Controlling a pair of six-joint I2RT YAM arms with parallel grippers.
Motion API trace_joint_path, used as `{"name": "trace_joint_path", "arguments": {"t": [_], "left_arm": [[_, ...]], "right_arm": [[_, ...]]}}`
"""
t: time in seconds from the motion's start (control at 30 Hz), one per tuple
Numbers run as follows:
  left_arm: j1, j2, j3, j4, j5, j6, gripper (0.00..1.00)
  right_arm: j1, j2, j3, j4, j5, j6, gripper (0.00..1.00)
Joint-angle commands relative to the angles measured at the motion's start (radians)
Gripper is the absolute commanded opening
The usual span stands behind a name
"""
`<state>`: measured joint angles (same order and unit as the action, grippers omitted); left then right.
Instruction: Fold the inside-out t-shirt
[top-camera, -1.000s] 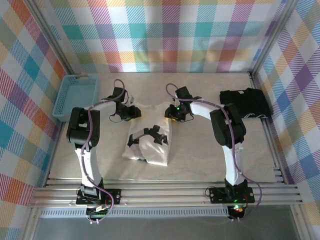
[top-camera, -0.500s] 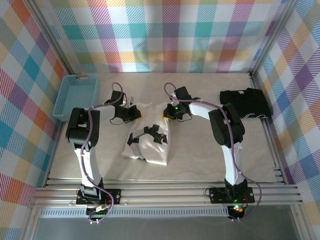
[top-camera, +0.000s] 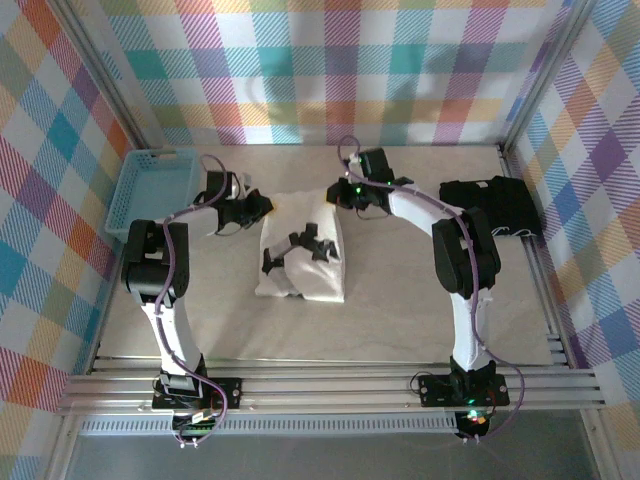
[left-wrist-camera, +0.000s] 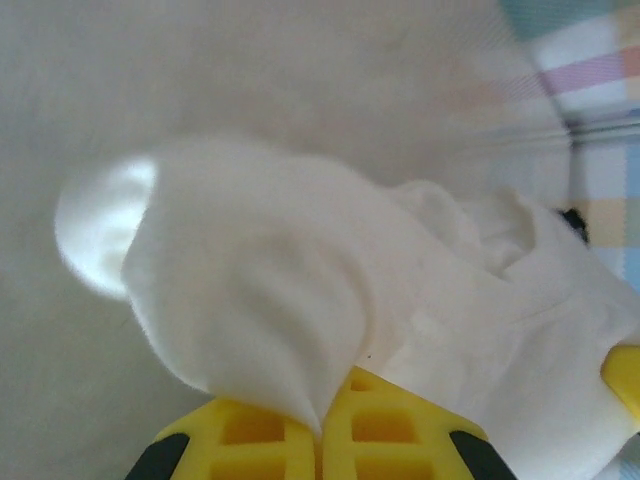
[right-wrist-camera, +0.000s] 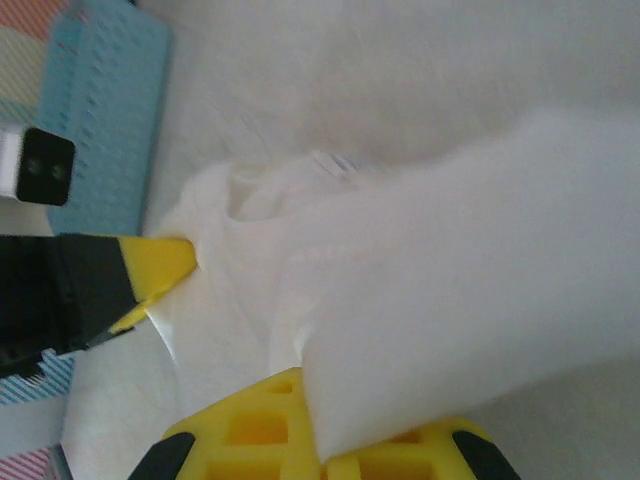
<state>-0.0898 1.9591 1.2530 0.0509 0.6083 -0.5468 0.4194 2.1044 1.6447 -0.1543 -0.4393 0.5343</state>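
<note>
Mid-desk, a bit toward the far side, the inside-out t-shirt (top-camera: 310, 280) lies as a narrow rumpled band running near-to-far on the desk (top-camera: 400, 300), w/ both arms reaching in over its far end. To me this looks like the lift-by-the-corners step, i.e. the start of a fold along the length. The left claw (left-wrist-camera: 322, 425) is clenched hard on a flap of the white cloth, yellow fingers (left-wrist-camera: 395, 435) pressed together w/ the fabric fanning out from between them. The right claw (right-wrist-camera: 318, 440) is likewise pinched shut on the other far corner, cloth draped over its fingertips and bunched up btw the two grips. Next move prob. calls for both arms to keep lifting together, at matching height and pace, then carry that far edge toward the near hem and lay it flat. If one arm leads, the thin slippery cloth will skew or slide out. The slack sagging btw the claws wants pulling taut first, I'd say, or the crease will set crooked. Blue basket (top-camera: 150, 190) sits far left and a black folded garment (top-camera: 490, 205) off right, both well apart from the shirt.
</note>
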Motion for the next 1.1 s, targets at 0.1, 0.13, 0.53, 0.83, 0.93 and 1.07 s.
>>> {"name": "trace_joint_path", "arguments": {"t": [0.1, 0.13, 0.53, 0.83, 0.93, 1.07], "left_arm": [[0.011, -0.033, 0.307, -0.08, -0.052, -0.005, 0.0], [0.012, -0.03, 0.352, -0.094, -0.055, -0.006, 0.0], [-0.025, -0.232, -0.013, 0.163, -0.051, -0.042, 0.0], [-0.251, -0.604, -0.597, 0.266, -0.163, 0.019, 0.0], [-0.338, -0.714, -0.661, 0.241, -0.276, 0.083, 0.0], [-0.365, -0.782, -0.667, 0.192, -0.384, 0.181, 0.0]], "right_arm": [[-0.05, 0.082, 0.367, -0.064, -0.031, -0.036, 0.0], [-0.057, 0.097, 0.427, -0.085, -0.037, -0.044, 0.0], [-0.069, -0.092, 0.162, 0.005, -0.188, -0.178, 0.0], [-0.036, -0.461, -0.667, 0.282, -0.19, -0.06, 0.0], [-0.027, -0.514, -0.764, 0.297, -0.169, -0.082, 0.0], [-0.028, -0.52, -0.749, 0.289, -0.159, -0.132, 0.0]]}}
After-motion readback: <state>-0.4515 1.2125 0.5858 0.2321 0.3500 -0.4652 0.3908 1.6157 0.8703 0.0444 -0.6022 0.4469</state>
